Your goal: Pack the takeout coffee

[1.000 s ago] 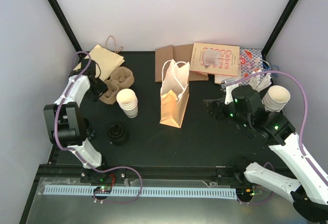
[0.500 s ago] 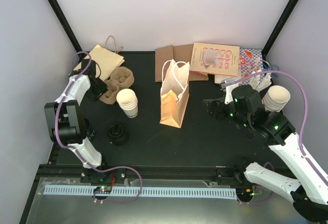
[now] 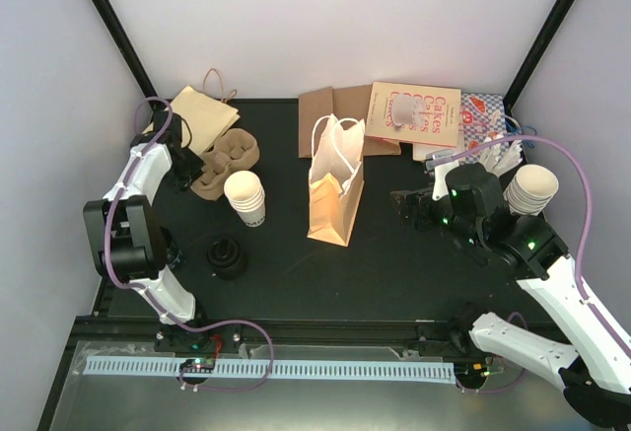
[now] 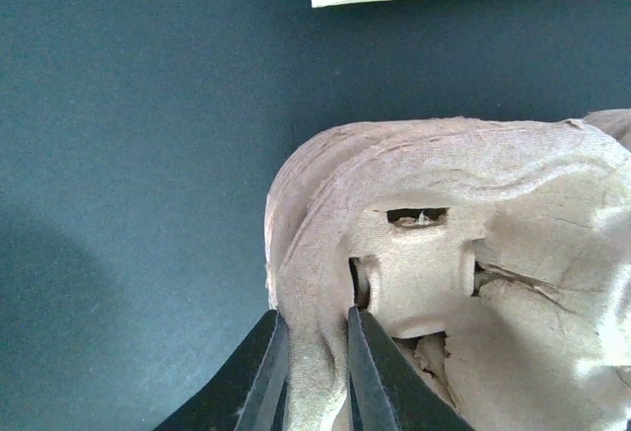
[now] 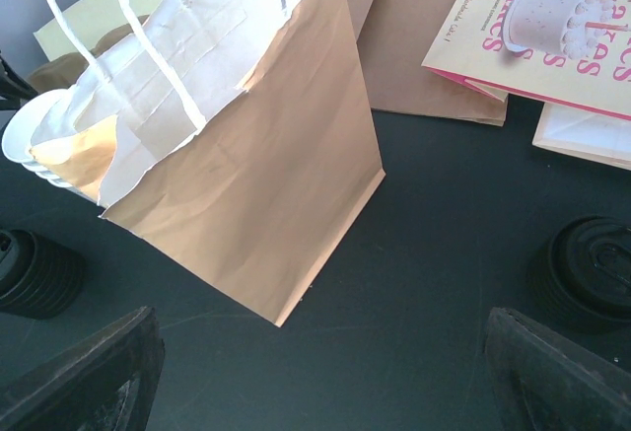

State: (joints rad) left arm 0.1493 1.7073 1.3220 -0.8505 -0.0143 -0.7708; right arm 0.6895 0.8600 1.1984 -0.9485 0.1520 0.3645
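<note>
No single white cup with a black lid shows. My left gripper [image 3: 189, 169] is shut on the rim of the brown pulp cup tray [image 3: 225, 159] at the back left. In the left wrist view the jaws pinch the tray's [image 4: 463, 253] wall, with the gripper [image 4: 314, 357] at the bottom. A stack of lidless white cups [image 3: 245, 197] stands beside the tray. A stack of black lids [image 3: 227, 256] sits nearer. My right gripper [image 3: 402, 202] is open and empty, right of the standing tan paper bag [image 3: 335, 189]. The right wrist view shows the bag [image 5: 266, 175] ahead of the gripper [image 5: 325, 372].
Flat paper bags and a cake-print bag [image 3: 414, 112] lie along the back. Another cup stack [image 3: 532, 186] stands at the right by my right arm. A second black lid stack [image 5: 590, 273] sits to the right of my right gripper. A flat tan bag [image 3: 202, 110] lies behind the tray.
My left gripper has closed on the rim of the tray. My right arm has barely moved.
</note>
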